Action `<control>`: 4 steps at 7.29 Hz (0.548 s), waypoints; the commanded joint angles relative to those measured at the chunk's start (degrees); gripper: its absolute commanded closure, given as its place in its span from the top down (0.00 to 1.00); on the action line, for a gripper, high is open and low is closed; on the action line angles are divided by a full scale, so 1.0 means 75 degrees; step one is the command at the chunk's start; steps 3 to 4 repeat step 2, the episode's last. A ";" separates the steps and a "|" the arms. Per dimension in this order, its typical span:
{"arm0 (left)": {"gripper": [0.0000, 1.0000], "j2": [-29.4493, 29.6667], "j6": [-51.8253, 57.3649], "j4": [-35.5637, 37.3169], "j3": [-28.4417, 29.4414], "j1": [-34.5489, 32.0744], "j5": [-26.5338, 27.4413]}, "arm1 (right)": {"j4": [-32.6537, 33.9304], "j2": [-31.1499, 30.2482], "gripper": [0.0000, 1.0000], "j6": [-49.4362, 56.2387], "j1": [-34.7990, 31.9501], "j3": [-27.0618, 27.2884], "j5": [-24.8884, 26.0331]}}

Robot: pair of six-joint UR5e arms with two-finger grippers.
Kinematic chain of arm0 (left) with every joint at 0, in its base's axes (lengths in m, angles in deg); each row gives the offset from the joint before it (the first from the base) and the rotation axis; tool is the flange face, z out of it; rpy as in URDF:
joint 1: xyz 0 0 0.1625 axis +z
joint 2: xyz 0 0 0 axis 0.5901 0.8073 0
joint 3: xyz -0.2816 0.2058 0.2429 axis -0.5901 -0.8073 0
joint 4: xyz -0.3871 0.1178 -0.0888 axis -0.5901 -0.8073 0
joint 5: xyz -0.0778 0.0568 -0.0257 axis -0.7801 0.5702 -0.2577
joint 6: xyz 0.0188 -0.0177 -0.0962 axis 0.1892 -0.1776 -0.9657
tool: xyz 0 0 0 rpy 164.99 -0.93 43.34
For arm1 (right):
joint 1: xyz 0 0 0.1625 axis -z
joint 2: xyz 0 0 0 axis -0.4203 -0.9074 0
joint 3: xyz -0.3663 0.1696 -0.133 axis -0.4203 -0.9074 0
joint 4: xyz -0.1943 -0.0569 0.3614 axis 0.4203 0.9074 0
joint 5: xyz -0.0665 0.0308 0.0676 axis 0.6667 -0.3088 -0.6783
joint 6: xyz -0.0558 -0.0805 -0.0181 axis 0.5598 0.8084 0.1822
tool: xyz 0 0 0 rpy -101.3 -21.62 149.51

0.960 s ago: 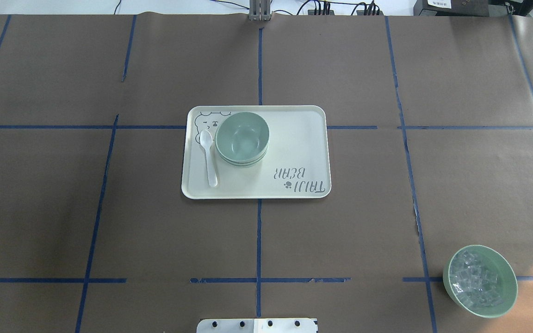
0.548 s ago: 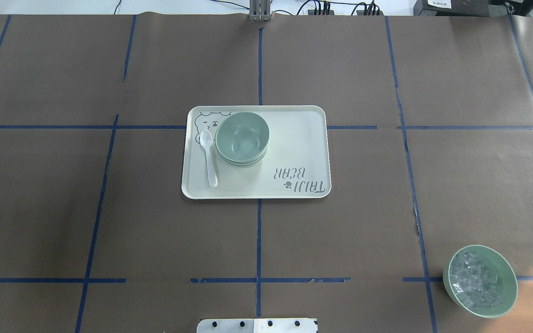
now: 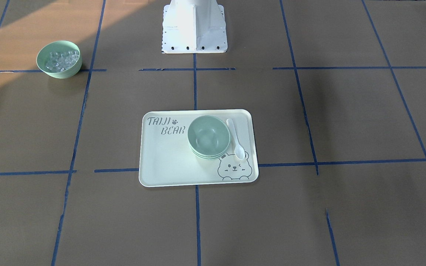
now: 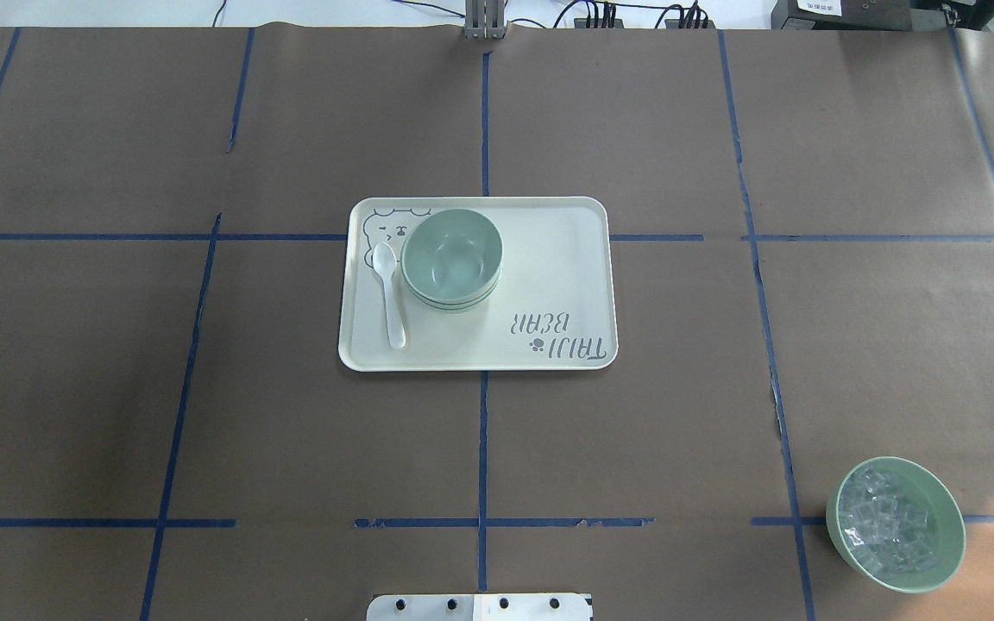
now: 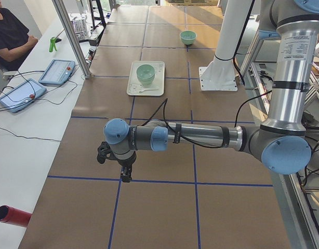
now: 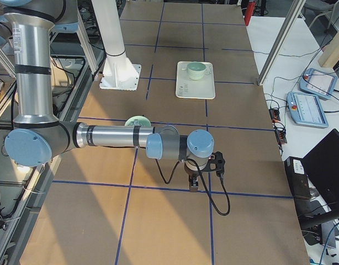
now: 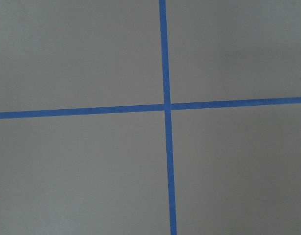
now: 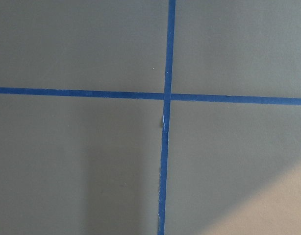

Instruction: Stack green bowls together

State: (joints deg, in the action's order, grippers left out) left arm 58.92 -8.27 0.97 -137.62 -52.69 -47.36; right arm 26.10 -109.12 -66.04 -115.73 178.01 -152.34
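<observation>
The pale mint-green bowls (image 4: 452, 256) sit nested in one stack on the cream tray (image 4: 549, 259), at its far left part; three rims show at the stack's side. The stack also shows in the front view (image 3: 209, 136). My left gripper (image 5: 126, 174) shows only in the left side view, pointing down over bare table far from the tray. My right gripper (image 6: 195, 182) shows only in the right side view, likewise far from the tray. I cannot tell whether either is open or shut. Both wrist views show only brown paper and blue tape.
A white spoon (image 4: 391, 297) lies on the tray left of the stack. Another green bowl with clear cubes (image 4: 896, 523) stands near the table's front right. The robot's base plate (image 3: 194, 26) is at the near edge. A person sits at a side desk (image 5: 9, 31).
</observation>
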 commanded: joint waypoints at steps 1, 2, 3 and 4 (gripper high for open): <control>1.00 0.0024 0.0000 0.0000 -0.0009 0.0000 0.0002 | 0.0000 0.0000 1.00 0.0003 0.0000 0.0001 0.0000; 1.00 0.0024 0.0000 0.0000 -0.0009 0.0000 0.0002 | 0.0000 0.0000 1.00 -0.0009 0.0000 0.0036 0.0000; 1.00 0.0024 0.0000 0.0000 -0.0009 0.0000 0.0002 | 0.0000 0.0000 1.00 -0.0009 0.0000 0.0036 0.0000; 1.00 0.0024 0.0000 0.0000 -0.0009 0.0000 0.0002 | 0.0000 0.0000 1.00 -0.0009 0.0000 0.0036 0.0000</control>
